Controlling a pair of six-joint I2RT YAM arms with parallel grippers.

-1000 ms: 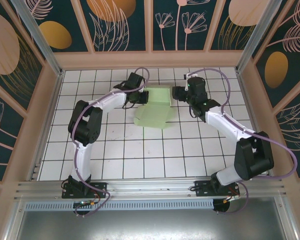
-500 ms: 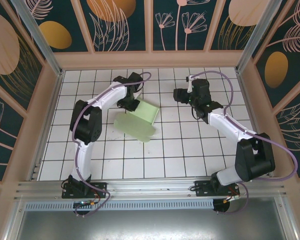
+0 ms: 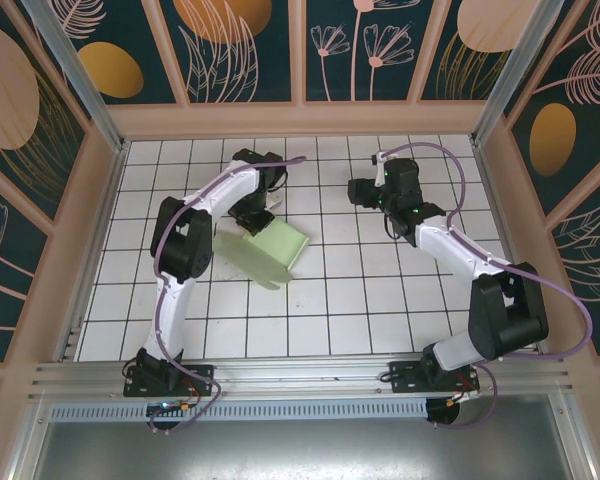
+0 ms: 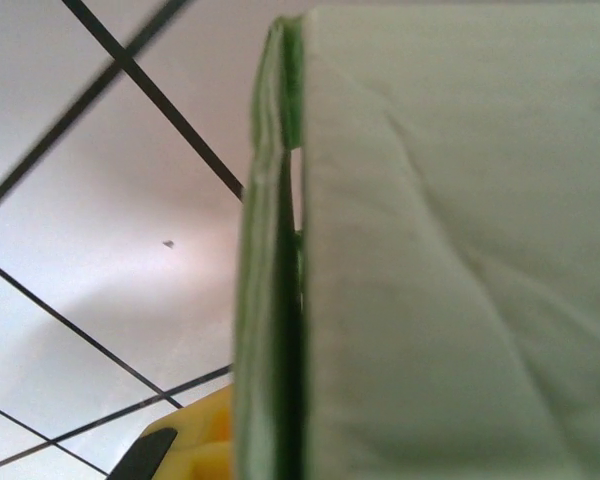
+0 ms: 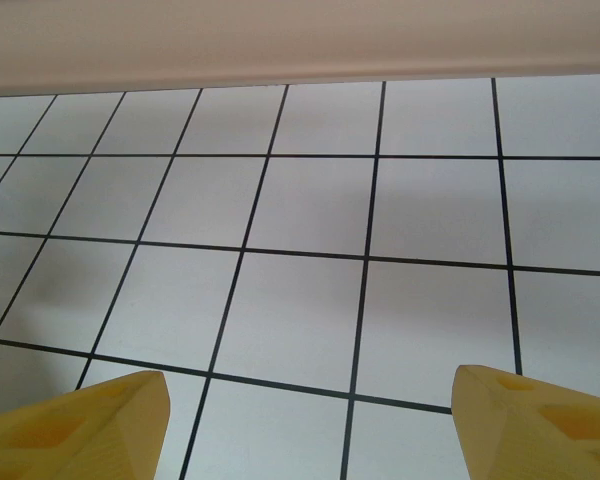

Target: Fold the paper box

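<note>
The paper box [image 3: 267,251] is pale mint-green card, partly folded, left of the table's middle with one panel raised. My left gripper [image 3: 250,214] stands at the box's far edge, shut on the card. In the left wrist view the paper box [image 4: 450,260] shows edge-on, with layered card running down between the jaws, and one yellow finger [image 4: 192,445] shows at the lower left. My right gripper [image 3: 359,190] is to the right of the box and apart from it. In the right wrist view this gripper [image 5: 310,425] is open over bare tiles, with nothing between its fingertips [image 5: 85,425].
The table [image 3: 330,300] is white tile with a black grid. A beige wall [image 5: 280,40] edges it at the back, and wooden frame rails run along both sides. Open tiles lie in front of the box and between the arms.
The left gripper has dragged the paper box left and toward the near side, away from the right gripper. The right gripper has stayed nearly in place, apart from the box.
</note>
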